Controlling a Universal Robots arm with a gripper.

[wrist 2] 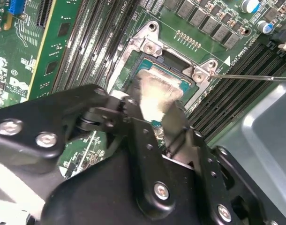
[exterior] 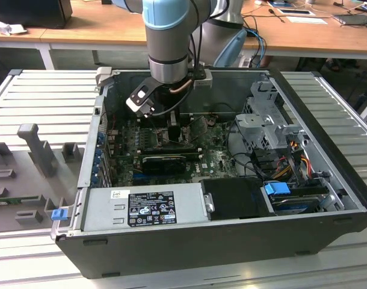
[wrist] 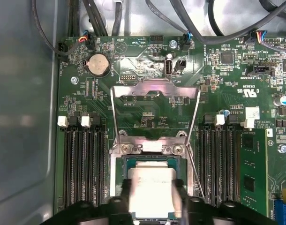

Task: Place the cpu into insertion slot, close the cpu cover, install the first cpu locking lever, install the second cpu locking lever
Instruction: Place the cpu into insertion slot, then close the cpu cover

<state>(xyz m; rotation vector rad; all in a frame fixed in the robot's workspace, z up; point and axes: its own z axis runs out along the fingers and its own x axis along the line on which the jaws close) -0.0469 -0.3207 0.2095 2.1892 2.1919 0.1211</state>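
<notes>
The cpu (wrist: pixel 151 185), a tan-silver square chip, sits between my gripper's (wrist: pixel 151 199) two fingers (wrist: pixel 125 190), right at the insertion slot (wrist: pixel 133 162) on the green board. I cannot tell whether it is seated or just above the pins. In the second wrist view the cpu (wrist 2: pixel 157 91) lies over the slot's (wrist 2: pixel 147 62) grey-green centre with the gripper (wrist 2: pixel 154 115) open around its edges. The cpu cover (wrist: pixel 180 90) stands swung open beyond the slot. A thin locking lever (wrist 2: pixel 255 77) sticks out sideways, free. In the exterior view the gripper (exterior: pixel 174 129) reaches down into the case.
Long black memory slots (wrist: pixel 84 164) run on both sides of the socket. Cables (wrist: pixel 190 18) hang along the case wall beyond the board. A grey power supply (exterior: pixel 144 208) and a drive cage (exterior: pixel 271 120) stand inside the open computer case (exterior: pixel 189 241).
</notes>
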